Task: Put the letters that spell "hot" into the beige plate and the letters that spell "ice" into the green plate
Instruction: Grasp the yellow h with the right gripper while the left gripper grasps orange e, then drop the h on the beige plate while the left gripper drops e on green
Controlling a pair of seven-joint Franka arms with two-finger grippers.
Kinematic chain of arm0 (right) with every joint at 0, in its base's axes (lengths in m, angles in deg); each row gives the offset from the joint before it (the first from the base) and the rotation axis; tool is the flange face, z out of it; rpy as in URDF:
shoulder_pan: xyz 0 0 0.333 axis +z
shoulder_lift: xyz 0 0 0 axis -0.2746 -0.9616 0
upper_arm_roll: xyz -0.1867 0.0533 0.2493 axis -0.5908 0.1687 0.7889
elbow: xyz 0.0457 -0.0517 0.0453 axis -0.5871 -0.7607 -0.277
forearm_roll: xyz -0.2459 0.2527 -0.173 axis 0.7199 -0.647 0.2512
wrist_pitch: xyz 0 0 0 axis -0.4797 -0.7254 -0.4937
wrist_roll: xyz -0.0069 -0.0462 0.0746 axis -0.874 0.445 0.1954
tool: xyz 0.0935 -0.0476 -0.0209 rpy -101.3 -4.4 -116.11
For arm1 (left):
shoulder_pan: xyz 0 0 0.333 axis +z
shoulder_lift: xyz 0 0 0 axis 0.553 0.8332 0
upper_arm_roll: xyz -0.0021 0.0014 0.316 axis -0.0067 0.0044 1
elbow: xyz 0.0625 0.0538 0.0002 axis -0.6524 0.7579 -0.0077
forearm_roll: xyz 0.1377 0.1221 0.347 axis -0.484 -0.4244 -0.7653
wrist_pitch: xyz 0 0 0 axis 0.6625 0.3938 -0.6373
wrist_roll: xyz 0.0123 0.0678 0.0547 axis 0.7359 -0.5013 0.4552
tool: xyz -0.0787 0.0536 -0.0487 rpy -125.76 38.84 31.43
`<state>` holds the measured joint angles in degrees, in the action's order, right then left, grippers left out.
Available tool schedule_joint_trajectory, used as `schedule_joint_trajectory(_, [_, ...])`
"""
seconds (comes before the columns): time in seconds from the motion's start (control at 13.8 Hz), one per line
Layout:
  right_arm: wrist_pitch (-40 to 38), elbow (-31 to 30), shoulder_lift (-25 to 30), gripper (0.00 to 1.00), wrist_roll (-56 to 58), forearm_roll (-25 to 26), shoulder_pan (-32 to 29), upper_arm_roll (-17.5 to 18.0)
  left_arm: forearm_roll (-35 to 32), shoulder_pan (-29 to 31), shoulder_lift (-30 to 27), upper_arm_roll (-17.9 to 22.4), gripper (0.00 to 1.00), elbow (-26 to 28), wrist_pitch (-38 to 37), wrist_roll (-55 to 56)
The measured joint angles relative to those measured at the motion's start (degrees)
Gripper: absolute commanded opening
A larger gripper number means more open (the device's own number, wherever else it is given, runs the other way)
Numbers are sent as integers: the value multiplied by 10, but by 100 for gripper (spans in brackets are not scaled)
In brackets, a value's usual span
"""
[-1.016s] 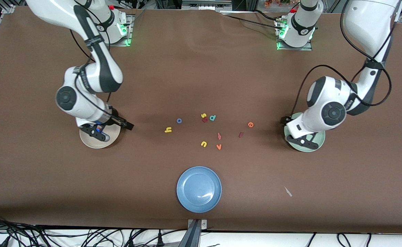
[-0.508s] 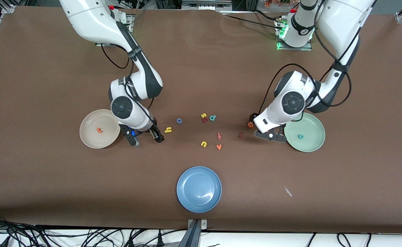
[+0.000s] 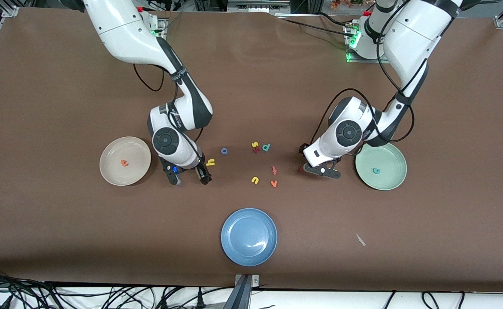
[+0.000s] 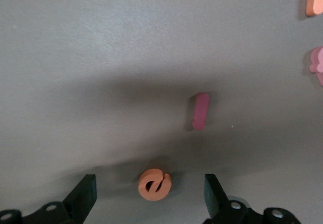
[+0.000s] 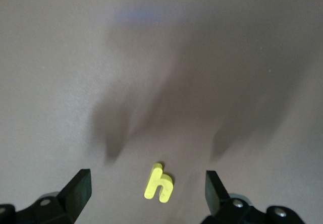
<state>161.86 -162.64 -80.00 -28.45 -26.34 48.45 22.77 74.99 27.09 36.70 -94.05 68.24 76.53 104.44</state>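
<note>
Both arms are off their plates: right gripper (image 5: 146, 196) now over the yellow "h" (image 3: 210, 162), left gripper (image 4: 150, 196) over the orange "e" (image 4: 154, 184).

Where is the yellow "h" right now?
The yellow "h" lies on the table between the beige plate and the blue "o", under the open right claw, still unheld.

Beige plate (image 3: 125, 161) at frame mid-left holds an orange letter (image 3: 124, 162). Green plate (image 3: 380, 166) at mid-right holds a teal letter (image 3: 376, 171). Loose letters lie at centre, including yellow "h" (image 3: 210, 162) and blue "o" (image 3: 224, 151). Blue plate (image 3: 249, 237) sits lower centre.
</note>
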Motion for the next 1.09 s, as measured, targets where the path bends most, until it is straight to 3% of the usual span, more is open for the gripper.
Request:
schedule_joint_trajectory(0.07, [0,1,-3,99,-6,0,4,0,-4,-1,1,0,81,0,0,0])
schedule_joint_trajectory(0.22, [2,1,-6,99,-12,0,11,0,-24,-1,5,1,64,0,0,1])
schedule_joint_trajectory(0.65, [24,-3,-13,99,-13,0,26,0,-35,-2,7,1,39,0,1,19])
schedule_joint_trajectory(0.87, [36,-10,-18,95,-6,0,27,0,-35,-10,6,-1,20,0,1,31])
schedule_joint_trajectory(1.02, [42,-15,-18,75,2,0,27,0,-35,-13,4,-1,9,-1,1,35])
schedule_joint_trajectory(1.09, [44,-16,-18,61,8,0,27,-1,-35,-13,1,-1,9,0,1,35])
